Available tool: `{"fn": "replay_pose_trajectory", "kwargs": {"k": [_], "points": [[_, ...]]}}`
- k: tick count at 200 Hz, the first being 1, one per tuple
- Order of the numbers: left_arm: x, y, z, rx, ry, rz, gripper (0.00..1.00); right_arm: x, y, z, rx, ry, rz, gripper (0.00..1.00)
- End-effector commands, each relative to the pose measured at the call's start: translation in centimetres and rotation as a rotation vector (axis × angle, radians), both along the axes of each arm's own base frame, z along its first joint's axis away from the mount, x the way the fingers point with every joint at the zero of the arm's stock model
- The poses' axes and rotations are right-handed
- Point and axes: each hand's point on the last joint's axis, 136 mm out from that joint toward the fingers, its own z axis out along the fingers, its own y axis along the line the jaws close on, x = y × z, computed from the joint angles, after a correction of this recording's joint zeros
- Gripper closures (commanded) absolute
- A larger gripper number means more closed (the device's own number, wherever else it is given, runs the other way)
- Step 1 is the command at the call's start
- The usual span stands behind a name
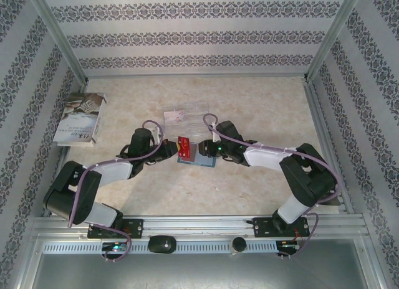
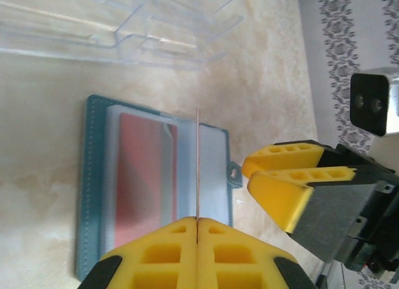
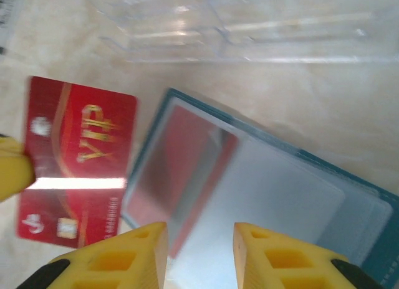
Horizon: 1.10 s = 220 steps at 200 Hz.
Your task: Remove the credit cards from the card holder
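While the left claw (image 2: pixel 197 232) gripped a red card (image 3: pixel 78 158) free of the holder (image 1: pixel 199 162) at centre frame, the right claw (image 3: pixel 201 242) hung part-open and empty above it, probably to take the red card from the left claw.

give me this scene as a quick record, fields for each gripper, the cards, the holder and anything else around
left gripper: shut on red VIP card, out of the holder
right gripper: open, fingers apart over the card holder
card holder: teal, lying open
still inside: second red card under a clear sleeve
others: clear tray just beyond the holder; booklet far left
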Motion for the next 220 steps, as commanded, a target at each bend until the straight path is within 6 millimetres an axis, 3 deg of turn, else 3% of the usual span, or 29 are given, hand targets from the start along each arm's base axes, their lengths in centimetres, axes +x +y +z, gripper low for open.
{"fn": "replay_pose_trajectory", "kwargs": {"k": [1,54,88,108,152,185,191,209,220], "points": [[0.3,-0.6,3.6,-0.087,-0.141,-0.047,1.0,-0.2,1.5,3.7,0.111,-0.049,0.114,0.65],[-0.1,-2.2,8.1,-0.253,-0.269,-0.147,1.0,-1.3,3.2,8.1,0.365,-0.044,0.259,0.59],[-0.4,-2.5,9.5,-0.333,-0.309,-0.18,1.0,-1.1,3.2,8.8,0.45,-0.014,0.272,0.59],[-0.3,-2.5,9.3,-0.336,-0.301,-0.181,1.0,-1.0,3.1,9.7,0.497,-0.02,0.281,0.59],[-0.1,-2.3,9.1,-0.316,-0.285,-0.163,1.0,-1.0,3.2,9.9,0.506,-0.013,0.284,0.69],[0.1,-2.1,9.3,-0.321,-0.274,-0.14,1.0,-0.9,3.5,9.7,0.508,-0.012,0.27,0.93],[0.2,-2.1,9.4,-0.326,-0.273,-0.133,0.94,-0.8,3.6,9.8,0.511,-0.015,0.265,0.97],[0.4,-1.7,10.3,-0.349,-0.294,-0.099,0.63,-0.5,3.9,10.1,0.518,-0.033,0.24,1.0],[0.6,-1.3,10.8,-0.353,-0.311,-0.069,0.55,0.0,4.0,10.7,0.527,-0.06,0.208,1.0]]}}
